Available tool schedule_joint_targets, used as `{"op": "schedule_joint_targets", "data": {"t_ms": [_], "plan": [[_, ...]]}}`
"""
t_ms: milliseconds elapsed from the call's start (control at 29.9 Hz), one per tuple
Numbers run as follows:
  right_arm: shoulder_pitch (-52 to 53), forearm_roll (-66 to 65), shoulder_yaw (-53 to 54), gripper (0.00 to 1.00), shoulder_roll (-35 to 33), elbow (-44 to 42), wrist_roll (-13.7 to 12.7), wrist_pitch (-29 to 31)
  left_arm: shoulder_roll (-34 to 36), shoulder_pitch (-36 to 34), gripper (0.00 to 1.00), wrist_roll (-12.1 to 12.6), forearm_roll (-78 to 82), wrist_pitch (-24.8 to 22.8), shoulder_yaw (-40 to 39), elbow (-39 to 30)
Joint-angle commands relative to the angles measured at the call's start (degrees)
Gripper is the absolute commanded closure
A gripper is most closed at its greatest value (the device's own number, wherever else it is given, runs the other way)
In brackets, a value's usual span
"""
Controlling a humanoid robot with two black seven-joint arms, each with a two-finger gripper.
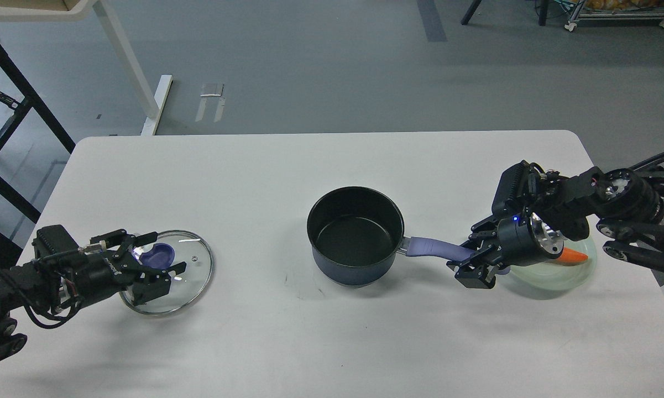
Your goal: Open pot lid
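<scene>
Where the frame is widest: a white rectangular table with rounded corners (243, 166) fills the middle and lower picture, grey floor beyond it at the top.
Right arm: black, jointed, entering from the right edge at mid height and reaching left over the plate.
Left arm: black, jointed, entering from the lower left corner and reaching right toward the lid.
Pot: a small dark navy saucepan with a black inside (355, 235) stands upright and uncovered at the centre of the table, its long lavender-purple handle (431, 247) pointing right.
Lid: a round clear glass lid with a steel rim (191, 265) lies flat on the table at lower left, well apart from the pot, its flat purple-blue knob (160, 255) facing up.
Plate: a pale green glass plate (558, 276) sits at right, largely under the right arm.
Right gripper: the right gripper (472, 262) has its fingers clamped around the far end of the handle.
Left gripper: the left gripper (163, 257) has its fingers spread apart, one either side of the knob, over the lid; whether they touch it cannot be told.
Carrot: an orange carrot (575, 256) lies on the plate, only its tip showing past the right wrist.
</scene>
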Motion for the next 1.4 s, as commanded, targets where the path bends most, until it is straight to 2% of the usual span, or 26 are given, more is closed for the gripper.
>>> {"op": "schedule_joint_targets", "data": {"t_ms": [0, 100, 167, 334, 435, 568, 635, 769, 802, 869, 936, 1036, 1070, 1270, 1370], "plan": [[0.0, 0.0, 0.0, 0.72, 0.0, 0.0, 0.0, 0.0, 3.8, -0.4, 0.01, 0.0, -5.8, 0.0, 0.0, -6.3], [0.0, 0.0, 0.0, 0.72, -0.1, 0.0, 0.0, 0.0, 7.6, -1.2, 0.01, 0.0, -12.0, 0.0, -0.4, -13.2], [0.0, 0.1, 0.0, 0.72, 0.0, 0.0, 0.0, 0.0, 10.0, -2.3, 0.01, 0.0, -17.6, -2.4, -1.0, -16.8], [0.0, 0.0, 0.0, 0.71, 0.0, 0.0, 0.0, 0.0, 11.5, -7.0, 0.01, 0.0, -40.4, -15.6, -6.6, -19.8], [0.1, 0.1, 0.0, 0.71, 0.0, 0.0, 0.0, 0.0, 10.7, -8.7, 0.01, 0.0, -60.6, -25.8, -11.7, -18.9], [0.1, 0.1, 0.0, 0.69, -0.1, 0.0, 0.0, -0.1, 9.2, -8.7, 0.01, 0.0, -82.6, -34.0, -14.8, -15.3], [0.1, 0.1, 0.0, 0.68, -0.1, 0.0, 0.0, 0.0, 6.4, -8.7, 0.01, 0.0, -89.9, -35.1, -16.4, -12.0], [0.1, 0.1, 0.0, 0.62, -0.1, 0.0, 0.0, -0.1, -1.6, -8.3, 0.01, 0.2, -98.4, -36.6, -22.1, -0.2], [0.1, 0.1, 0.0, 0.59, 0.0, 0.0, 0.0, -0.1, -3.0, -8.1, 0.01, 2.7, -99.6, -37.3, -23.3, 2.0], [0.1, 0.1, 0.0, 0.47, -0.1, 0.0, 0.0, -0.1, -5.0, -7.9, 0.01, 6.2, -101.1, -39.3, -24.7, 4.7], [0.2, 0.3, 0.1, 0.35, -0.1, 0.0, 0.0, -0.2, -5.6, -7.9, 0.01, 6.8, -101.2, -40.4, -24.8, 5.2], [0.4, 0.7, 0.2, 0.05, -0.3, 0.4, 0.0, -1.1, -5.7, -7.9, 0.01, 7.2, -101.2, -41.2, -24.8, 5.2], [0.5, 0.8, 0.3, 0.02, -0.5, 0.5, 0.0, -1.1, -5.7, -7.9, 0.01, 7.3, -101.2, -41.7, -24.9, 5.2], [4.6, 7.7, 0.8, 0.01, -4.6, 4.1, 0.0, -1.2, -5.7, -7.8, 0.01, 9.4, -101.2, -44.0, -24.9, 5.2], [8.3, 14.3, 1.0, 0.01, -8.3, 7.5, 0.0, -1.2, -5.7, -7.6, 0.01, 9.6, -101.3, -44.4, -24.9, 5.2]]}}
